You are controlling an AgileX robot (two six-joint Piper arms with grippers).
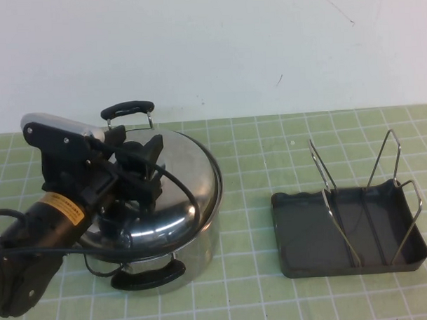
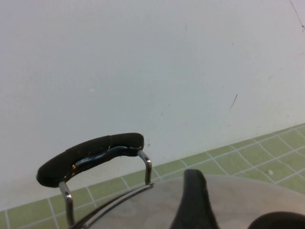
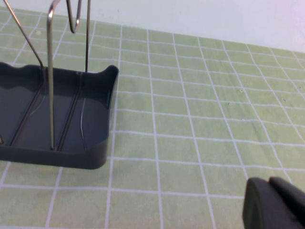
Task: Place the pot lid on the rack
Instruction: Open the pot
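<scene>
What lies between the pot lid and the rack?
Nothing visible: only bare checked mat separates the pot lid from the rack. The left gripper is over the lid's centre; the right gripper is beside the rack.

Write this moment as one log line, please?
left hand: over pot lid knob | lid: on pot | rack: empty | right hand: beside rack

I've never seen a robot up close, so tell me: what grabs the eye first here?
The shiny pot lid sitting on its steel pot at the left, with the black left gripper right over the lid's centre. To the right stands the dark rack, empty. The right gripper shows only in its own wrist view, beside the rack.
</scene>
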